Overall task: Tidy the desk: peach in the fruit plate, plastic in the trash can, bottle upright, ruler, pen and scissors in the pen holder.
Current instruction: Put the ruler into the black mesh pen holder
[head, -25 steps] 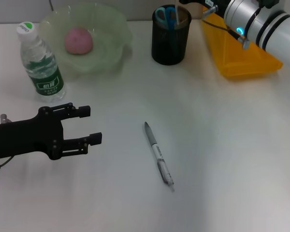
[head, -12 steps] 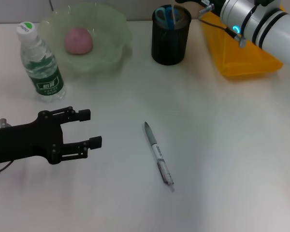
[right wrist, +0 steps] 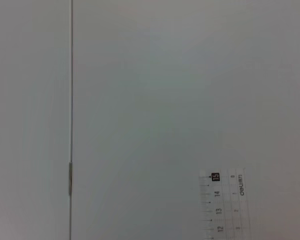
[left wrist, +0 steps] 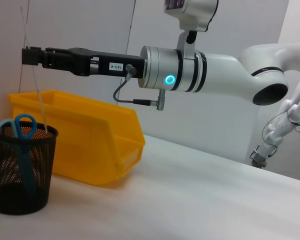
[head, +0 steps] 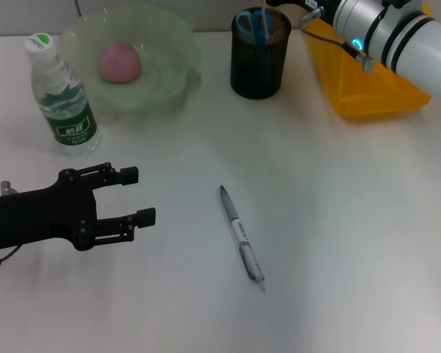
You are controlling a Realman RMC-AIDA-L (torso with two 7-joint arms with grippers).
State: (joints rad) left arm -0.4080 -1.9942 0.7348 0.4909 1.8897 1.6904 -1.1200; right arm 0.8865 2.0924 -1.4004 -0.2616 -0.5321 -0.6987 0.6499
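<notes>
We see the clear ruler [left wrist: 39,100] standing upright with its lower end inside the black mesh pen holder [head: 259,53], its top clenched in the right claw [left wrist: 32,55], which reaches in level above the holder from the robot's right. In the right wrist view the ruler [right wrist: 224,205] shows its printed scale, with numbers up to 15, against a plain pale wall. Blue-handled scissors [head: 251,22] already stand in the same holder, handles up.

The pen [head: 241,234] lies flat on the white table [head: 338,220], near the middle of the head view, its length running from about 11 o'clock to 5 o'clock. It is well apart from everything else.

At 9 o'clock from the pen hangs the left claw [head: 138,195], black, its two fingers spread and grasping nothing, pointing toward the pen from the robot's left.

At 11 o'clock from the pen the pink peach [head: 119,62] sits in the pale green fruit plate [head: 173,44]. Just beside the plate, on its 8 o'clock side, the water bottle [head: 62,96] stands upright with its cap on and a green label.

At 3 o'clock from the pen holder, near the far edge of the table, lies the yellow bin [head: 367,88], partly covered by the white right arm [head: 397,37].
</notes>
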